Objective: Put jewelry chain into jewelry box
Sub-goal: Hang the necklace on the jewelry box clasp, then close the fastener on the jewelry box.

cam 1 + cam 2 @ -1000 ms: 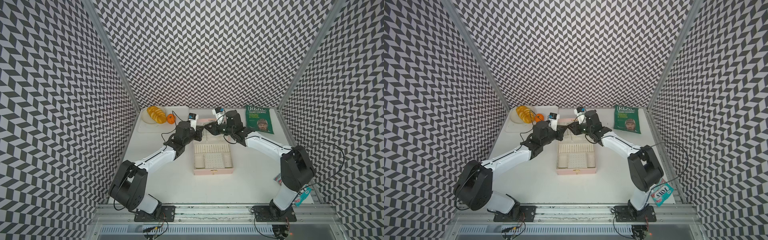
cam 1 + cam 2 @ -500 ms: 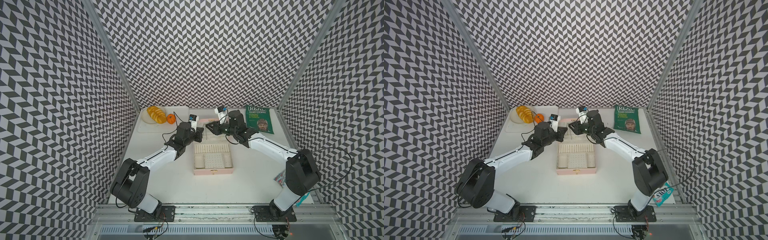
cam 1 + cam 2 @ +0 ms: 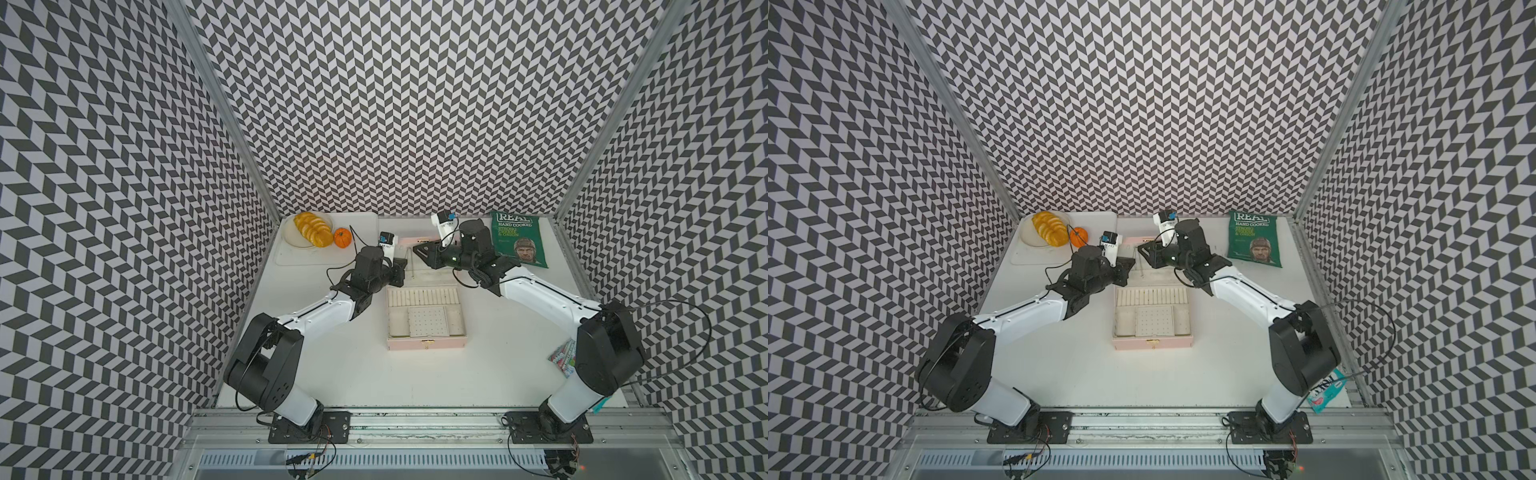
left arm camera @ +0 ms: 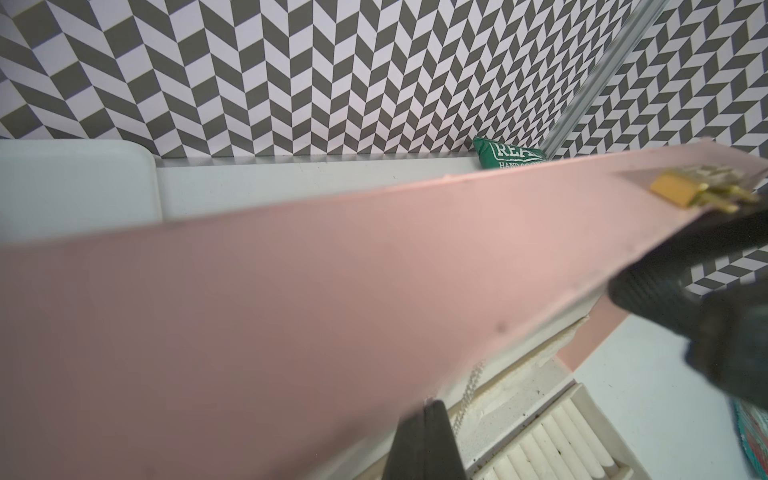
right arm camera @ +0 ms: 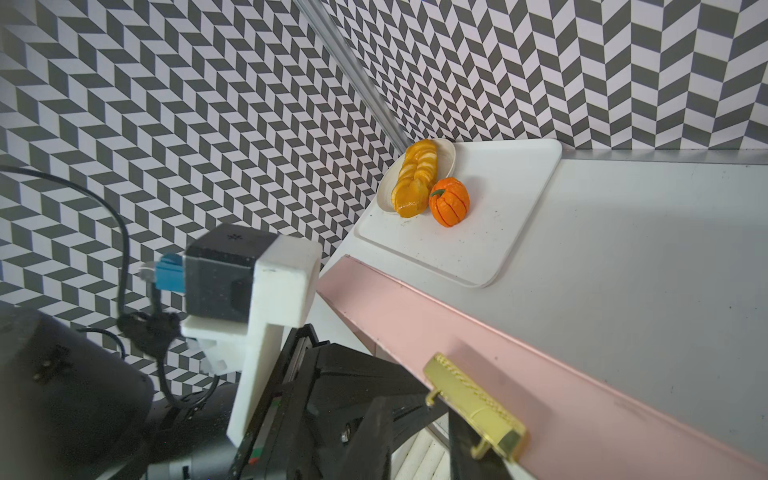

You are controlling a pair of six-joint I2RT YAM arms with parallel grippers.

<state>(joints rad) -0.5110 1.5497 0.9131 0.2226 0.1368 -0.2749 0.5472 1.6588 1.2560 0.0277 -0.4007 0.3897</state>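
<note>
Two robot arms are meeting over the back of an open pink jewelry box (image 3: 426,344) on a white table (image 3: 415,382). The box's lid (image 4: 291,270) is standing tilted up behind the ring rolls (image 3: 422,296) and the dotted panel (image 3: 427,321).

The fine silver chain (image 4: 468,390) is dangling against the lid's cream lining, above the rear of the box and just beside the left gripper (image 4: 428,405). That gripper's jaws are pressing fully together. Whether they are pinching the chain cannot be told, as the lid is hiding the chain's upper end.

The right gripper (image 5: 415,419) is sitting at the lid's free edge, right under the gold clasp (image 5: 473,415). Its jaws are showing a small gap, and it cannot be told whether they are clamping the rim.

The pink lid is filling most of the left wrist view. The left arm's white camera mount (image 5: 249,282) is blocking much of the right wrist view.

At the back left corner, a white tray (image 3: 316,259) is carrying a plate (image 3: 291,239) of braided bread (image 3: 311,228) and a small pumpkin (image 3: 343,237). At the back right, a green crisp packet (image 3: 515,243) is lying flat and reading "REAL HAND COOKED" above a helmeted face. A colourful wrapper (image 3: 563,361) is peeking out beside the right arm's base, its lettering unreadable. Black-and-white chevron walls are enclosing the table on three sides.
</note>
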